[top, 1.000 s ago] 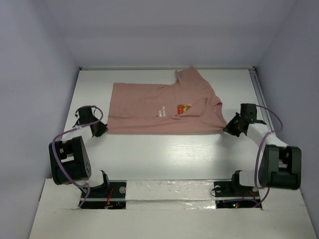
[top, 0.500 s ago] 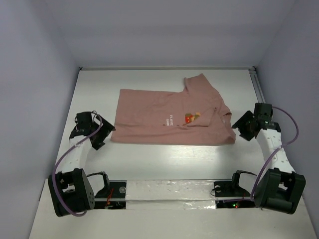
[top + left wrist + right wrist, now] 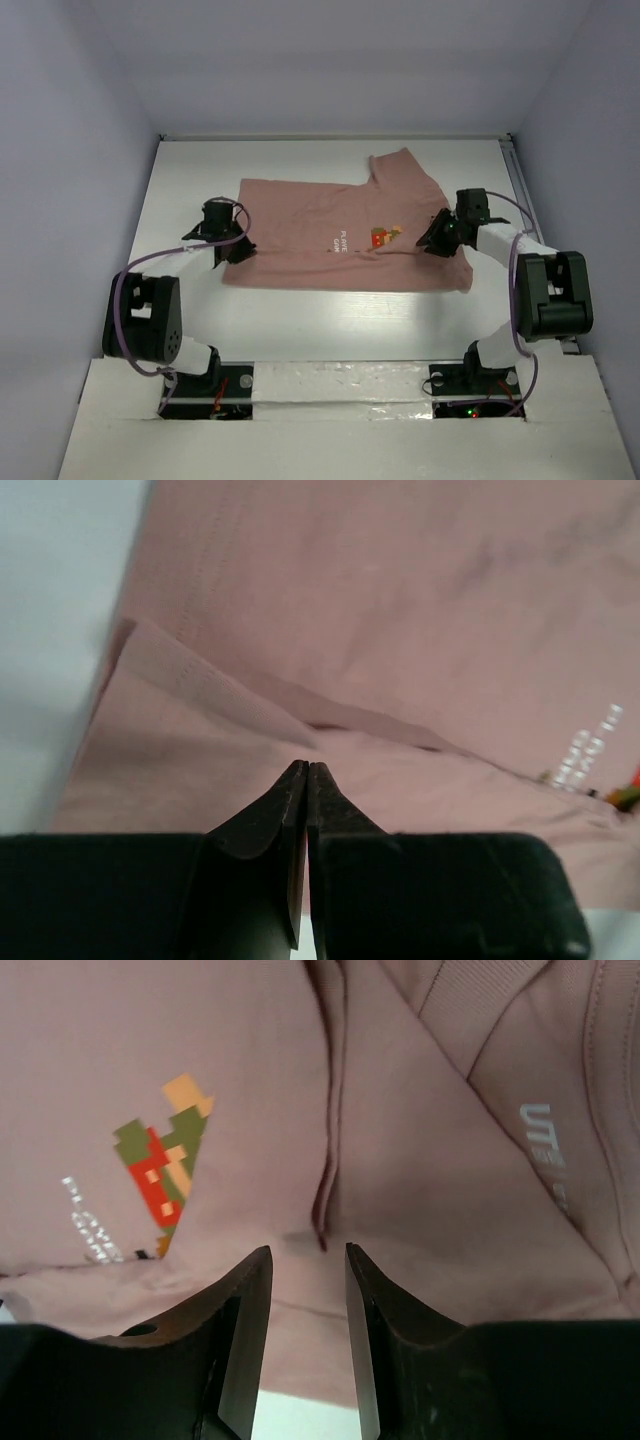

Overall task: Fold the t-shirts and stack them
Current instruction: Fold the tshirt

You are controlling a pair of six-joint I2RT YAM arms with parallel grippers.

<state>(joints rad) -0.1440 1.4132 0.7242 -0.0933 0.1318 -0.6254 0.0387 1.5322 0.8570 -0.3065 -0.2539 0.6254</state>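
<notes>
One t-shirt [image 3: 330, 215] flat on table [image 3: 300, 320]. Left hand [image 3: 238, 250] on its left hem, fingers pressed together. Right hand [image 3: 430, 242] over collar end, jaws spread.

The t-shirt [image 3: 300, 215] is dusty pink, with a pixel print [image 3: 160, 1160] in red, olive green and tan beside pale white lettering [image 3: 85, 1222]. The table [image 3: 350, 320] is white, the walls [image 3: 60, 150] pale lilac, the left gripper [image 3: 305, 767] and right gripper [image 3: 306, 1250] black, their cables [image 3: 150, 262] purple
</notes>
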